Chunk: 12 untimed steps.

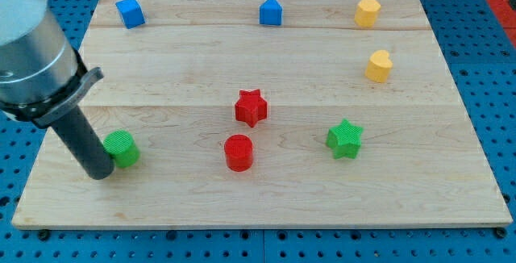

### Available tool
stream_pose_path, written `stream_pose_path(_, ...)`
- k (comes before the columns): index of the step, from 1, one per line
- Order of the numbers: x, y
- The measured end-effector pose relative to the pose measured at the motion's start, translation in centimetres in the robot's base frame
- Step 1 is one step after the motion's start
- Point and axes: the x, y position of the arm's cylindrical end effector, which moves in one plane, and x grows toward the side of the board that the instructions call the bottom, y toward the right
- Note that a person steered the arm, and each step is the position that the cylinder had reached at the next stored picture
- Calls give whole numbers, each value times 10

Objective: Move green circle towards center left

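Note:
The green circle [122, 147] is a short green cylinder lying on the wooden board [266, 198] at the view's lower left. My tip [100, 173] rests on the board just left of and slightly below the green circle, touching or nearly touching its left side. The dark rod rises from there up and to the left into the arm's grey body at the view's upper left corner.
A red cylinder [239, 152] and a red star [251, 107] sit near the middle. A green star [345, 139] lies to the right. A blue cube [129, 12], a blue house-shaped block [271, 11], a yellow hexagon [368, 12] and a yellow heart [378, 66] lie along the top and right.

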Motion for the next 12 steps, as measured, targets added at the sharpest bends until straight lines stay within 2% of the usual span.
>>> stream_pose_path(2,0,35)
stream_pose_path(4,-29,5)
stream_pose_path(6,-54,22)
stream_pose_path(7,-82,19)
stream_pose_path(11,-133,93)
stream_pose_path(12,-134,56)
